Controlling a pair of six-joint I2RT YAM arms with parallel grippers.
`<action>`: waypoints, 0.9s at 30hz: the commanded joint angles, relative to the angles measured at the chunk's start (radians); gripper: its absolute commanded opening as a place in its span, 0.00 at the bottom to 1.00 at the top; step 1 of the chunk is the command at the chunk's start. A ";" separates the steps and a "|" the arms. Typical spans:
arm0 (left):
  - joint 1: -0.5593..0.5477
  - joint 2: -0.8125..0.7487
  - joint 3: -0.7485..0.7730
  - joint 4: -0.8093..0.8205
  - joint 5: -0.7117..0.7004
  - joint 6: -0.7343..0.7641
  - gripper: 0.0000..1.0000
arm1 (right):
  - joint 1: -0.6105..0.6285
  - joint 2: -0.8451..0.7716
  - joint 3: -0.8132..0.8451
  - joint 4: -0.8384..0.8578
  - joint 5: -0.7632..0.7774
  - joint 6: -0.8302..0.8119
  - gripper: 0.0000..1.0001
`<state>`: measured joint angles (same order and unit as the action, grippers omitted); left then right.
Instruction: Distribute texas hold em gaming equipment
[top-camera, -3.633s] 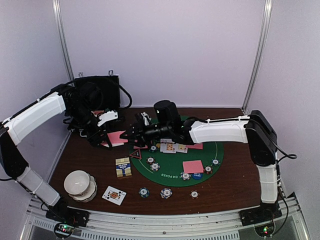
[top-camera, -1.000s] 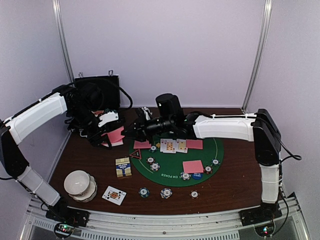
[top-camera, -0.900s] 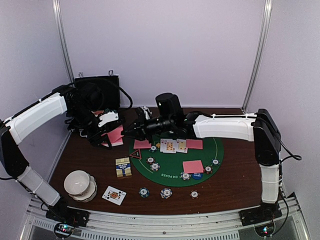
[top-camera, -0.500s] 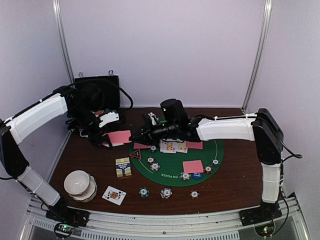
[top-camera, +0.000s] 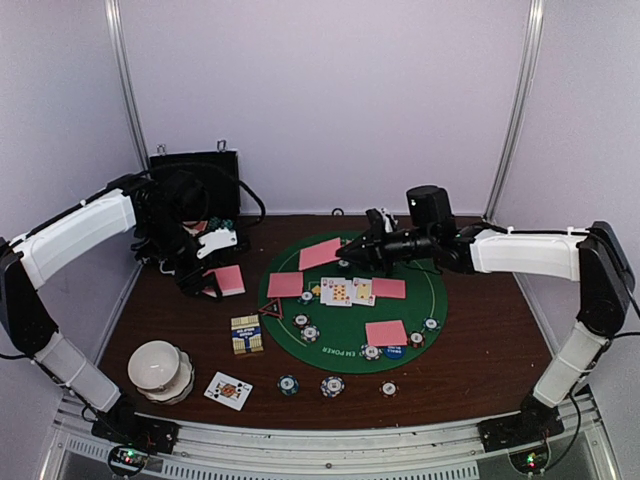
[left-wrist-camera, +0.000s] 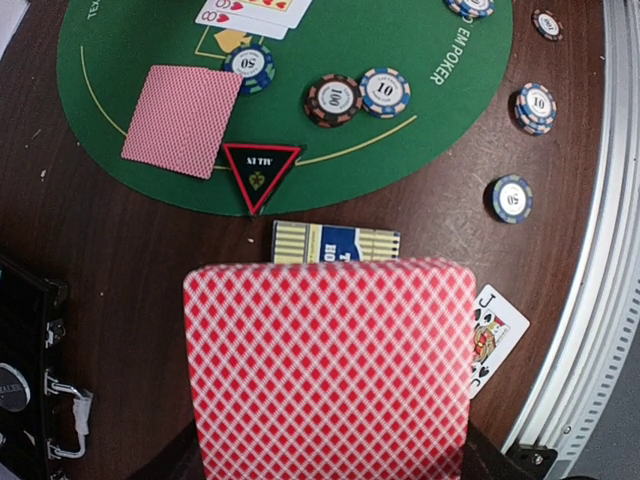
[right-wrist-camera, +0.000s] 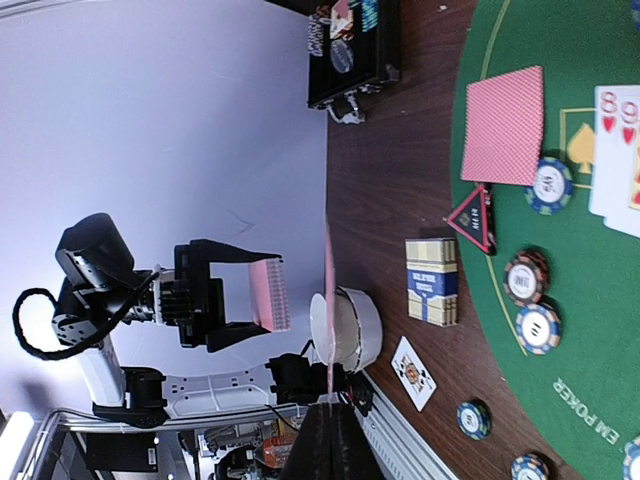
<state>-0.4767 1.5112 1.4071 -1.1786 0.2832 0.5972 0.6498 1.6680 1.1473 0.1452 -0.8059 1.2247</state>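
My left gripper (top-camera: 213, 283) is shut on a deck of pink-backed cards (top-camera: 229, 279), held above the table's left side; the deck fills the left wrist view (left-wrist-camera: 330, 370). My right gripper (top-camera: 350, 256) is shut on one pink-backed card (top-camera: 320, 252), held above the back of the green mat (top-camera: 455, 300); the card shows edge-on in the right wrist view (right-wrist-camera: 328, 300). Pink cards (top-camera: 285, 285) and face-up cards (top-camera: 345, 291) lie on the mat. Striped chips (top-camera: 310, 333) and a blue button (top-camera: 394, 352) lie along its near edge. A red-black triangle marker (top-camera: 271, 307) lies at its left edge.
A black hinged case (top-camera: 195, 185) stands open at the back left. A white bowl stack (top-camera: 160, 368), a blue card box (top-camera: 247, 334) and a face-up jack (top-camera: 228, 390) are at the front left. Three chips (top-camera: 332, 385) lie on the wood near the front edge.
My right gripper drew one pink card off the deck in my left gripper and swung right with it, over the back of the mat. The left arm has barely moved.
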 joint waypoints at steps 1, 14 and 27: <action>0.014 -0.027 -0.021 0.025 0.000 0.009 0.00 | -0.068 -0.128 -0.091 -0.132 0.005 -0.117 0.00; 0.096 -0.033 -0.175 0.118 -0.014 0.055 0.00 | -0.300 -0.165 -0.340 -0.271 0.044 -0.310 0.00; 0.175 -0.037 -0.302 0.211 -0.034 0.128 0.00 | -0.336 -0.001 -0.299 -0.234 0.082 -0.357 0.00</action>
<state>-0.3183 1.4982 1.1370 -1.0370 0.2512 0.6804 0.3237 1.6516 0.8169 -0.1051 -0.7582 0.9066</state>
